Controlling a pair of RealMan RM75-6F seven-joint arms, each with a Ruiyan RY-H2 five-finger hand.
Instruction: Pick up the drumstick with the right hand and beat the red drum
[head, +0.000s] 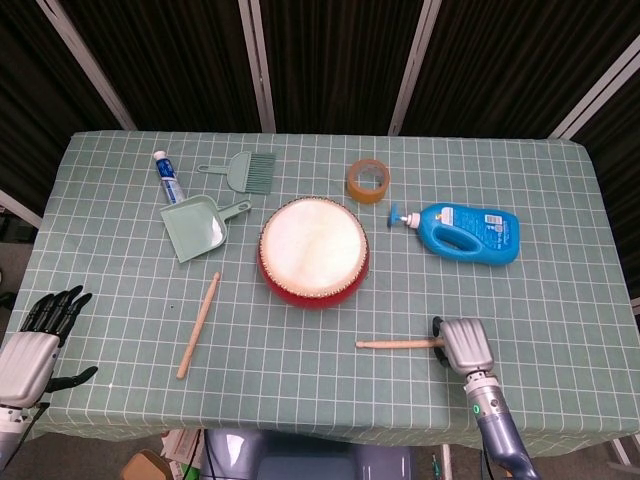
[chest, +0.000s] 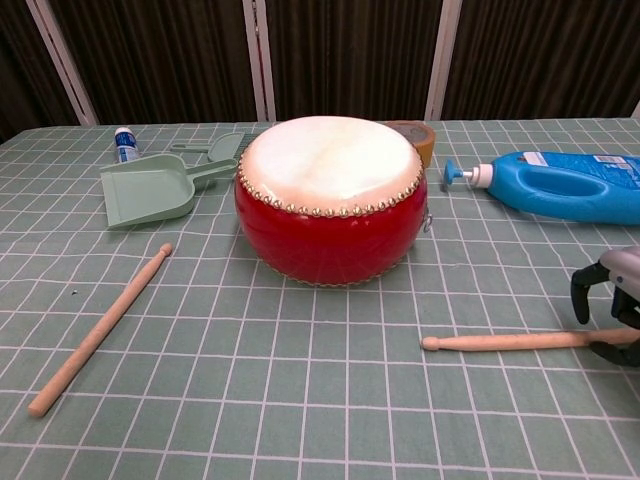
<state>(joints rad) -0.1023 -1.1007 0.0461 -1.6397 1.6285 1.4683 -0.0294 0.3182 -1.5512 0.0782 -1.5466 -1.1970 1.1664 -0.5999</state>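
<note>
My right hand (head: 464, 343) sits over the butt of the drumstick (head: 396, 344), which lies on the table pointing left, below the red drum (head: 314, 251); whether the fingers grip it, I cannot tell.

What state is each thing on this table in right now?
Red drum: upright, skin up.
Wooden drumstick by the right hand: flat on the cloth.
Other wooden drumstick: flat, untouched.
Blue detergent bottle: on its side.
Right hand: over the stick's end, grip unclear.
Left hand: open, off the table.
</note>
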